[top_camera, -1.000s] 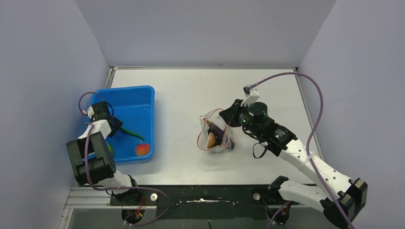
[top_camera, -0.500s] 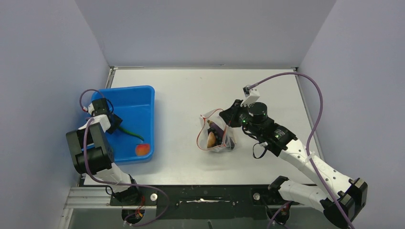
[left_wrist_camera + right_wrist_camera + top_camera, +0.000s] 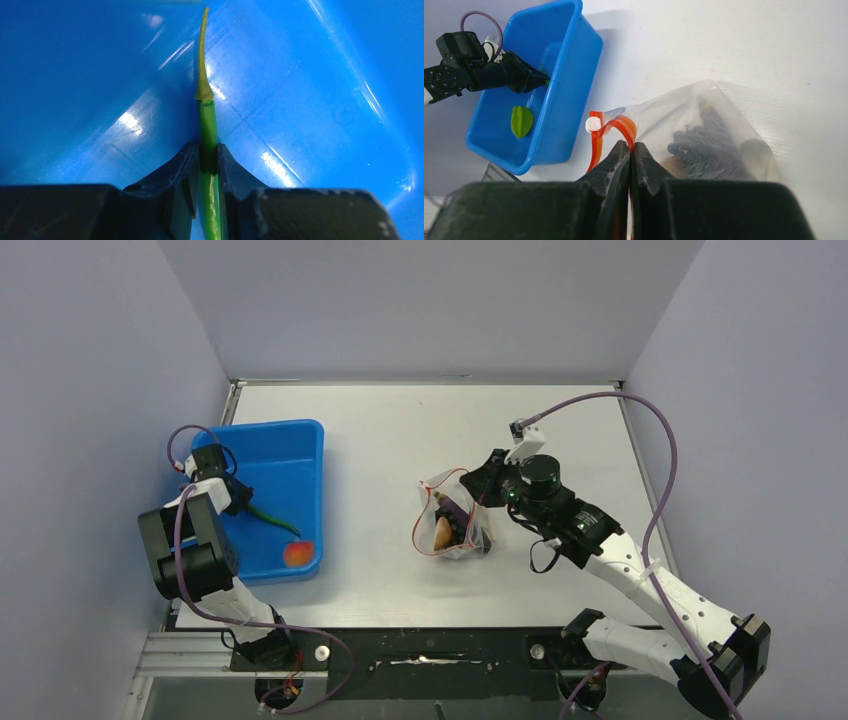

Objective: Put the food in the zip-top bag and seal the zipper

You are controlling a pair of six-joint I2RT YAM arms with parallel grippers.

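Seemingly light, slim and slippery, the long thin green pod [image 3: 207, 120] lies in the blue plastic tray [image 3: 285, 465] at the top view's left, pinched near its stem by the left tool [image 3: 208, 150], while the right tool [image 3: 630, 147] clamps the red zipper strip [image 3: 624, 125] of the clear crinkly bag [image 3: 724, 115].

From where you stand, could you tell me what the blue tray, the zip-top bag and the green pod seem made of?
Blue tray: likely hard plastic, glossy; bright highlights streak its wall.
Zip-top bag: thin clear plastic film, crinkled, contents visible through it.
Green pod: probably moulded plastic or rubber, smooth, faint sheen.
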